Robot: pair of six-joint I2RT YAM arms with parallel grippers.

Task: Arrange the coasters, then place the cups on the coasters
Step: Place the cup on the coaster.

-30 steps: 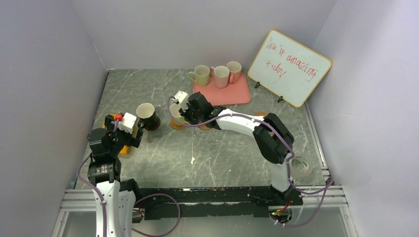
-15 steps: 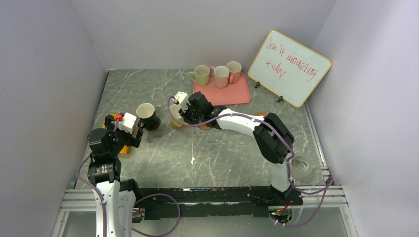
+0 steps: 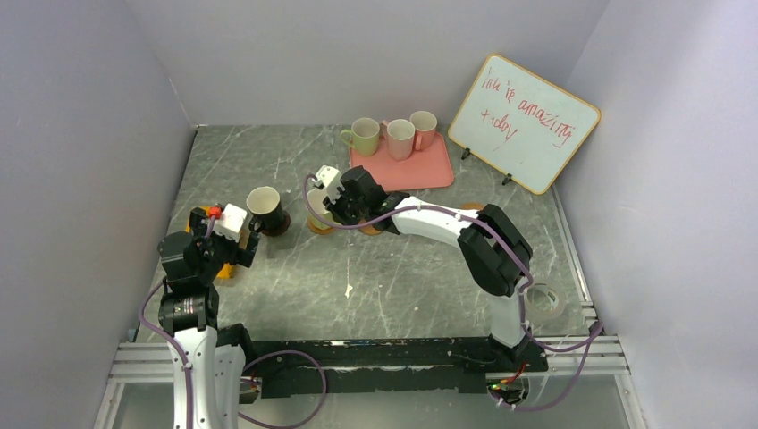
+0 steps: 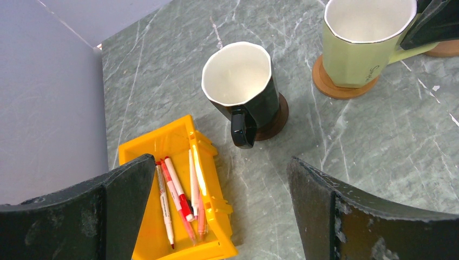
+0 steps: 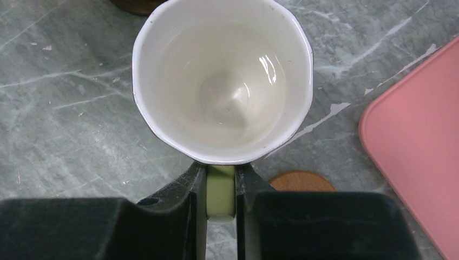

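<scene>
A pale green cup (image 5: 222, 81) stands on an orange coaster (image 4: 338, 86) at mid-table. My right gripper (image 5: 220, 184) is shut on its handle (image 5: 220, 197). Left of it a black cup (image 4: 241, 81) sits on the dark brown coaster (image 4: 276, 116). My left gripper (image 4: 221, 165) hangs open and holds nothing, short of the dark cup. A bare orange coaster (image 5: 301, 180) lies beside the green cup, and another (image 3: 471, 207) lies further right. One green cup (image 3: 365, 136) and two pink cups (image 3: 400, 138) (image 3: 423, 129) stand on the pink tray (image 3: 420, 170).
A yellow bin (image 4: 173, 200) with pens lies under my left gripper near the left wall. A whiteboard (image 3: 523, 123) leans at the back right. A tape roll (image 3: 543, 302) rests by the right arm's base.
The right gripper with the green cup has shifted only very slightly. The left arm has not moved.
</scene>
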